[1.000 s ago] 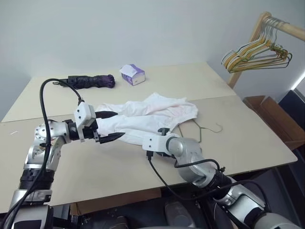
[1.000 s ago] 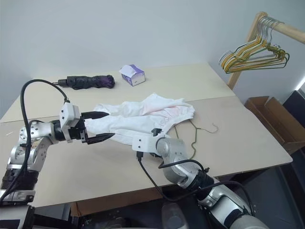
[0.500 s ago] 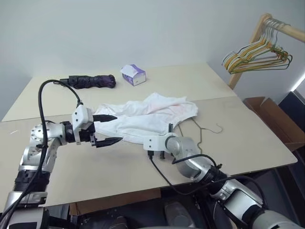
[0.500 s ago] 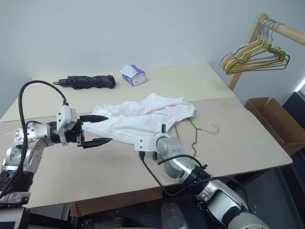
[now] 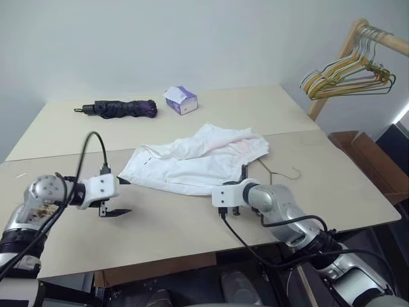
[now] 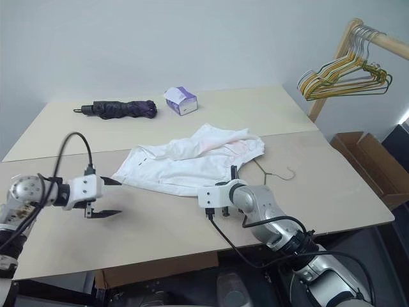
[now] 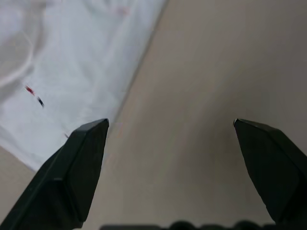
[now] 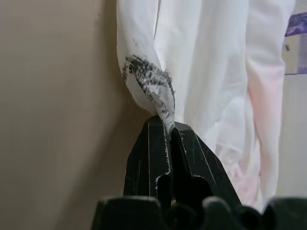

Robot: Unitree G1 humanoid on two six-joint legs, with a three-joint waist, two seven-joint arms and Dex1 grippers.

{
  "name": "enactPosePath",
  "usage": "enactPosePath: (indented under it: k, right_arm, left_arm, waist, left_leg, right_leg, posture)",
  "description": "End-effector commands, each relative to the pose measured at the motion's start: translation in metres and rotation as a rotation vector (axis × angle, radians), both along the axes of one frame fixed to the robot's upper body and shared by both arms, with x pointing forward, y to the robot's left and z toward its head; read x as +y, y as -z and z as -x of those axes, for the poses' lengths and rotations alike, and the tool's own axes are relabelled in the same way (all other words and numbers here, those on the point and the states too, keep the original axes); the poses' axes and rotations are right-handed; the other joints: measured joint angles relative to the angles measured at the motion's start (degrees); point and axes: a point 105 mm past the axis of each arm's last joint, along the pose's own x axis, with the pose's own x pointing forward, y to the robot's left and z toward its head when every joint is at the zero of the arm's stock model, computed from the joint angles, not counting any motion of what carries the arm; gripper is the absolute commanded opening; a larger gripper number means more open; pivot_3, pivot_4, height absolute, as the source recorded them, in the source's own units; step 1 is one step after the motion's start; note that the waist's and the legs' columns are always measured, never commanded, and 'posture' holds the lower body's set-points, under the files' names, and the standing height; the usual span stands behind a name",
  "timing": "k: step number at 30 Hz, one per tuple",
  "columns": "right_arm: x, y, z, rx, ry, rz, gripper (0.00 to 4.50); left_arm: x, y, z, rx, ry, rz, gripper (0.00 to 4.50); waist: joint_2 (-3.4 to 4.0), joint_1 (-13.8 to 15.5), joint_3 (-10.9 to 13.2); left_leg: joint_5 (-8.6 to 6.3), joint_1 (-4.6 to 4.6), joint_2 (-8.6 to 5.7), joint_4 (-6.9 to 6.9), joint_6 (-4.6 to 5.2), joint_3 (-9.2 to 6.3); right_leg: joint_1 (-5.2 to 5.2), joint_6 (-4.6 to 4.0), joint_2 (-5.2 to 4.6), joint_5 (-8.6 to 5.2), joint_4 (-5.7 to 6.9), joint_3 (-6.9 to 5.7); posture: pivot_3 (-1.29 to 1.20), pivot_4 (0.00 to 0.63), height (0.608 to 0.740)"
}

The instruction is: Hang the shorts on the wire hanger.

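Pale wall and a bare beige worktop (image 5: 192,224) set the scene, with the shorts (image 5: 195,160) lying crumpled in the middle and the wire hanger (image 5: 281,173) flat just beyond the right hand (image 5: 245,171), partly tucked under the cloth's right edge. By my reading the step in hand is the grasp: the right hand has its fingers pressed together on a fold at the near hem of the shorts, while the left hand (image 5: 120,197), fingers spread wide and holding nothing, hovers over bare worktop just off the other end of the garment. Next, I judge, the left hand must come in and take the hem nearest it, so the cloth can be lifted taut and fed over the hanger's bar; a one-sided lift would let the fabric sag and drag the hanger along. From the right wrist the pinch is plain, a grey-smudged fold of shorts (image 8: 148,91) rising from between the shut fingers, which the head views hide behind the wrist. From the left wrist a small red mark near the hem (image 7: 29,89) shows, and the cloth seems to lie beside one fingertip (image 7: 91,132), though contact is hard to judge.
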Motion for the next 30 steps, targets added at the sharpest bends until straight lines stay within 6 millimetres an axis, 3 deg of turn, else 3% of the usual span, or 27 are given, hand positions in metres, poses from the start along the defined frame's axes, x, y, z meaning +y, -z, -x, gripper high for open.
enactPosePath:
  k: [1, 8, 16, 19, 30]
  right_arm:
    - [0.002, -0.026, 0.000, -0.068, -0.036, -0.049, 0.05]
    - [-0.006, -0.043, 0.006, -0.091, -0.056, -0.055, 0.05]
    - [-0.008, -0.067, 0.011, -0.112, -0.048, -0.114, 0.05]
    - [-0.008, -0.069, 0.013, -0.111, -0.048, -0.121, 0.00]
    - [-0.011, -0.068, 0.017, -0.093, -0.042, -0.128, 0.00]
  left_arm:
    - [0.001, -0.002, -0.020, -0.116, 0.024, -0.099, 4.50]
    - [-0.003, 0.009, -0.050, -0.215, -0.019, -0.213, 4.50]
    - [-0.007, 0.021, -0.061, -0.223, -0.026, -0.272, 4.50]
    - [-0.011, 0.022, -0.066, -0.252, -0.025, -0.293, 3.90]
    - [-0.017, 0.018, -0.080, -0.317, -0.058, -0.289, 0.21]
  waist:
    - [-0.02, 0.3, 0.0]
    - [0.13, 0.0, -0.2]
    - [0.42, -0.4, -0.6]
    - [0.47, -0.3, -0.7]
    - [0.50, -0.9, -0.8]
  left_leg:
    - [0.00, 0.00, -0.02, 0.00, 0.00, -0.02]
    - [0.00, 0.09, -0.10, 0.00, 0.00, -0.04]
    - [-0.01, 0.53, -0.10, -0.09, -0.02, -0.04]
    - [-0.07, 0.82, -0.10, -0.18, -0.10, -0.09]
    - [-0.04, 0.63, -0.13, -0.18, -0.06, -0.14]
  right_leg:
    - [0.03, 0.01, -0.03, -0.01, 0.00, -0.03]
    - [0.15, 0.17, -0.13, -0.09, 0.01, -0.07]
    - [0.63, 0.45, -0.19, -0.27, -0.01, -0.14]
    - [1.04, 0.48, -0.24, -0.29, -0.17, -0.25]
    - [0.94, 0.50, -0.29, -0.30, -0.24, -0.36]
  posture:
    - [-0.25, 0.000, 0.740]
    - [-0.30, 0.000, 0.740]
    - [-0.34, 0.000, 0.740]
    - [-0.35, 0.000, 0.740]
    - [-0.35, 0.000, 0.740]
